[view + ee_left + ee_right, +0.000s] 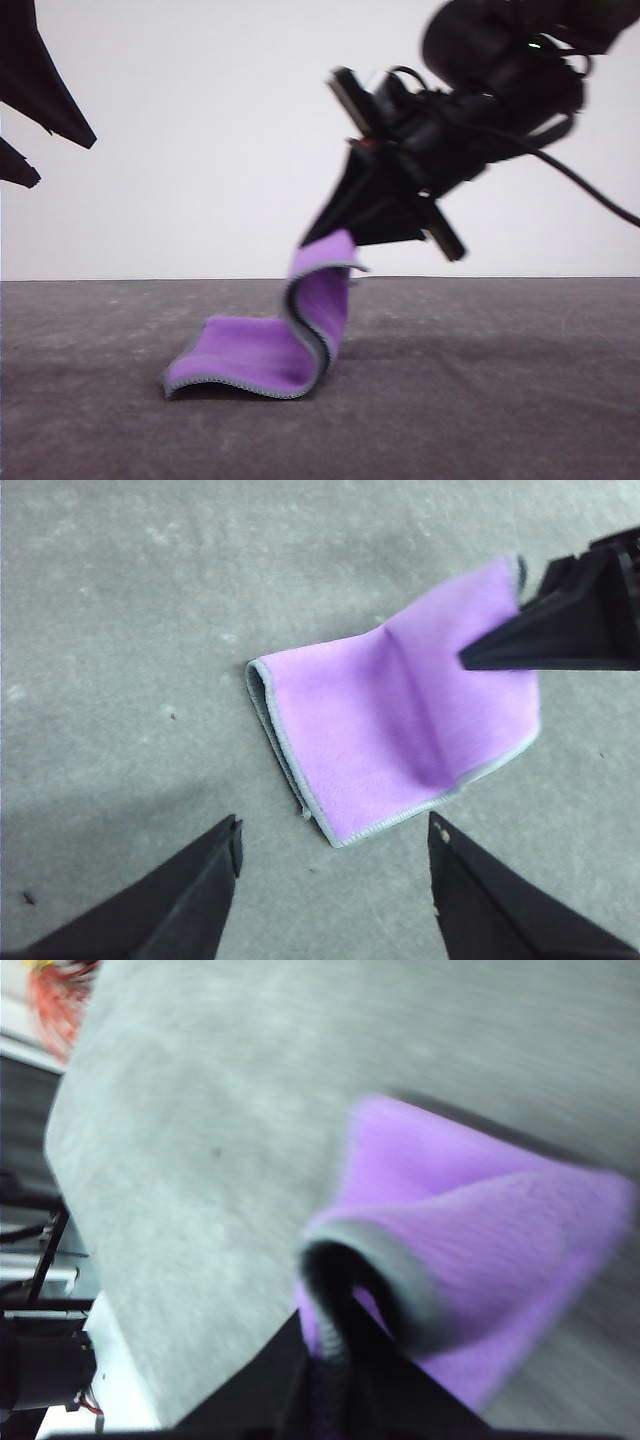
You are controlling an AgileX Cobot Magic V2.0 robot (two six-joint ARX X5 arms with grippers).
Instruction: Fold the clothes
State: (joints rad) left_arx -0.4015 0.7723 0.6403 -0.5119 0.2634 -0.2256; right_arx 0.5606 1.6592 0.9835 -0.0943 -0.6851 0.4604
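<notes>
We've got the right gripper (345,232) clenched on the cloth (262,352) edge, lifted at 1 o'clock off the table (500,400), left gripper (335,875) spread idle, so carry it slow & low w/ edges aligned.

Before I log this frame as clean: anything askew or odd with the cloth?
Nothing damaged. The cloth is mid-fold: the right gripper pinches one edge and holds it up off the table, so it hangs in a curl, purple face showing. The left gripper hovers open, clear of it.
</notes>
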